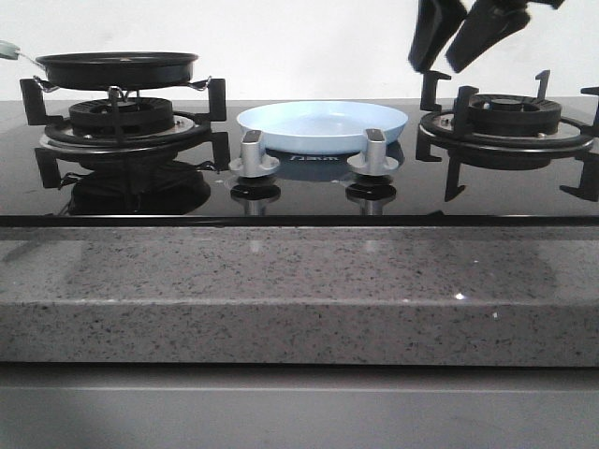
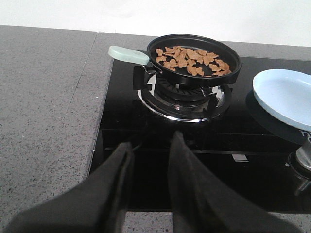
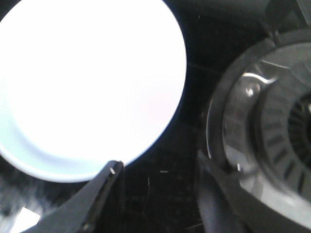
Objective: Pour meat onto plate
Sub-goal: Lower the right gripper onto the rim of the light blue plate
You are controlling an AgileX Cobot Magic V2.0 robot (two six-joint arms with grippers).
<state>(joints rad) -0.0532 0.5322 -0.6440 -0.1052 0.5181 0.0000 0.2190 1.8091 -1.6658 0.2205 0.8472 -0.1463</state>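
The meat (image 2: 192, 60) lies as a loose heap of small orange-brown pieces in a black frying pan (image 2: 194, 53) with a pale green handle (image 2: 129, 55). The pan (image 1: 117, 67) rests on the left burner. The light-blue plate (image 1: 323, 126) sits empty on the glass hob between the two burners; it also shows as plate (image 2: 284, 97) and plate (image 3: 87, 92). My left gripper (image 2: 150, 145) is open and empty, well above the hob's near-left edge, short of the pan. My right gripper (image 1: 436, 65) hangs open above the gap between plate and right burner, as gripper (image 3: 158, 164) confirms.
Two grey control knobs (image 1: 254, 154) (image 1: 373, 152) stand in front of the plate. The right burner (image 1: 510, 117) with its black pan supports is bare. A speckled grey stone counter (image 1: 281, 290) runs along the front and to the hob's left (image 2: 43, 97).
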